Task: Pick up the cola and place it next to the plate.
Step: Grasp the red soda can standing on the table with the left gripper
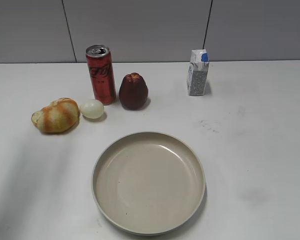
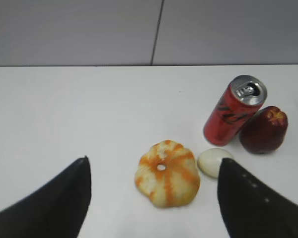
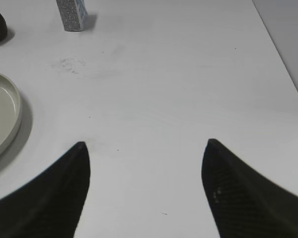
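Cola [image 1: 101, 74] stands upright near the table's [image 1: 260, 150] far edge, left of centre, well behind the plate [image 1: 149, 182]. Both grippers, left [image 2: 154, 198] and right [image 3: 145, 186], gape wide and empty. Approach seems already begun; the left gripper must straddle the can, avoiding the fruit [image 1: 133, 91] close beside it.

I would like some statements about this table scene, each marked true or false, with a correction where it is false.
1. The cola stands upright on the table. True.
2. The cola lies inside the plate. False: the plate holds nothing, and the cola stands behind it.
3. The left gripper is open and holds nothing. True.
4. The carton touches the cola. False: it stands apart, far to the right of it.
5. A dark red fruit stands right beside the cola. True.
6. The right gripper is shut on the carton. False: it is open over bare table.
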`<action>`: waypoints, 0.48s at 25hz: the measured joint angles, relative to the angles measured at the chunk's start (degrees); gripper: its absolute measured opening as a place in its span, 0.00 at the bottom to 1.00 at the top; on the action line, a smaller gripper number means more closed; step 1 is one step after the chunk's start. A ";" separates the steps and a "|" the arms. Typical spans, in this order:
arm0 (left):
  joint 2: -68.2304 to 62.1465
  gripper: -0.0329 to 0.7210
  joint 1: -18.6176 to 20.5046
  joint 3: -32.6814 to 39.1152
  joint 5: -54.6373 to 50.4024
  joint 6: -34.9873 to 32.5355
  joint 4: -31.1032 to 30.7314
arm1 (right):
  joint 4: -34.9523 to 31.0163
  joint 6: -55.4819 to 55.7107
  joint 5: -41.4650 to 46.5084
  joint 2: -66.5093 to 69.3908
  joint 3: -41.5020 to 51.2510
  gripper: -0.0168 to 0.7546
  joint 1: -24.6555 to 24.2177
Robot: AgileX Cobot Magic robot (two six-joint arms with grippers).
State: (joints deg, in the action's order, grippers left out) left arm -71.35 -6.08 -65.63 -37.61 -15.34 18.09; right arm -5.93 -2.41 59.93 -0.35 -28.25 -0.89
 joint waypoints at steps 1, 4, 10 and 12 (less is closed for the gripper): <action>-3.59 0.89 -1.33 -2.98 -0.48 -0.44 0.06 | 0.00 0.00 0.00 0.00 0.00 0.71 0.00; -13.26 0.92 -5.89 -13.27 -2.23 -0.99 -0.26 | 0.00 0.00 0.00 0.00 0.00 0.71 0.00; -30.95 0.92 -12.55 -30.90 -11.13 -1.24 -3.87 | 0.00 0.00 0.00 0.00 0.00 0.71 0.00; -35.46 0.92 -13.59 -35.22 -12.91 -1.24 -4.09 | 0.00 0.00 0.00 0.00 0.00 0.71 0.00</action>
State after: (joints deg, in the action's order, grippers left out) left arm -106.81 -19.68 -100.85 -50.53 -16.58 14.00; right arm -5.93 -2.41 59.93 -0.35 -28.25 -0.89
